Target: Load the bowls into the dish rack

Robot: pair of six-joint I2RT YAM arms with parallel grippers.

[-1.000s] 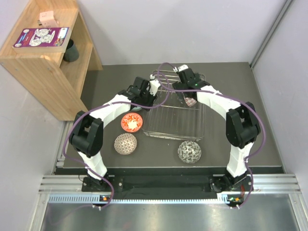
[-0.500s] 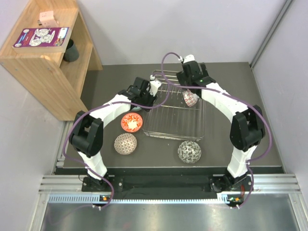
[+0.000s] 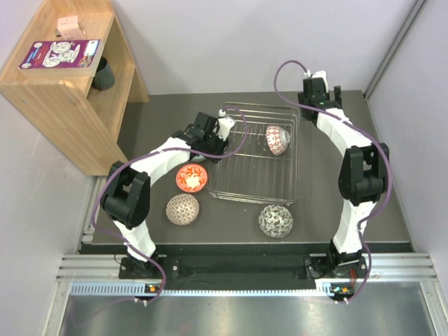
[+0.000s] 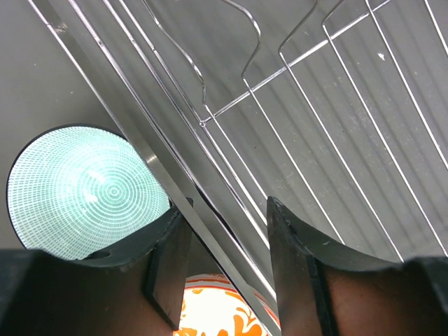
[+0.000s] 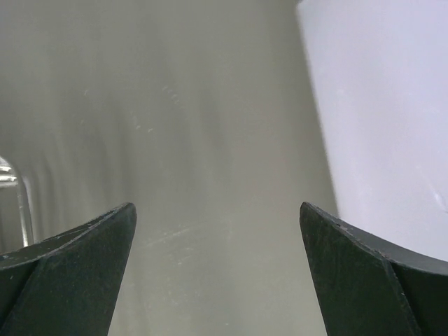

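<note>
1 bowl [image 3: 277, 139] sits in the dish rack [image 3: 245, 175], 4 bowls outside.

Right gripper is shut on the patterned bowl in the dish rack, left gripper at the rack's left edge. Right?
No: the right gripper is open and empty, clear of the patterned bowl resting in the dish rack, as the right wrist view shows. The left gripper is at the rack's left edge.
</note>
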